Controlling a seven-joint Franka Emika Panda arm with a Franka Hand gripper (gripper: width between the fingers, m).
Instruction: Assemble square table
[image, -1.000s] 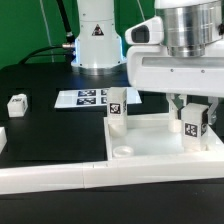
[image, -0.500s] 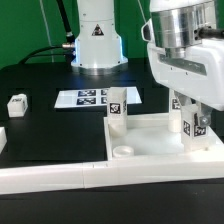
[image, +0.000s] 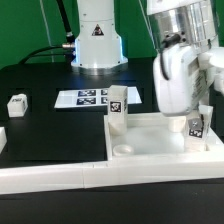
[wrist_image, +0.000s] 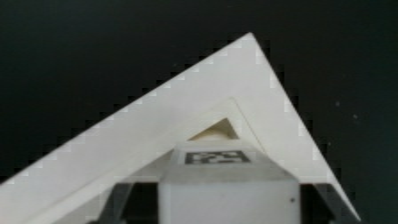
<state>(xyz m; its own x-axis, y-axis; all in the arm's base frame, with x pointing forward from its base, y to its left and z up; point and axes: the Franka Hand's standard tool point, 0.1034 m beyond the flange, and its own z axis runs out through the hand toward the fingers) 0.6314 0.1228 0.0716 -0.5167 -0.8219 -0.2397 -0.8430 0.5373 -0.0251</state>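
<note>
Roughly, the job looks about half done. The slab (image: 150, 140) lies on the black worktop (image: 50, 130) toward the exterior view's right, just behind the long white bar (image: 50, 176). One back leg (image: 117, 106) stands upright in its far corner on the exterior view's left. A second, the held leg (image: 196, 126), stands at the slab's corner on the exterior view's right. In the wrist view the pincer (wrist_image: 226, 202) has a dark finger (wrist_image: 128, 200) against each side of it, so I judge it clamped on that leg (likely seating or turning it, though how firmly it sits cannot be told).

What is left: the near socket (image: 122, 150) is bare, and a loose leg (image: 17, 103) lies well apart on the exterior view's left. A white bit at that same edge is cut off by the frame; whether it is the fourth leg I cannot tell.

The worktop is dark, matte and mostly open. The marker board (image: 85, 98) lies flat behind the slab, before the arm's base (image: 97, 35). There is ample room around the loose leg, less by the slab's rim.
</note>
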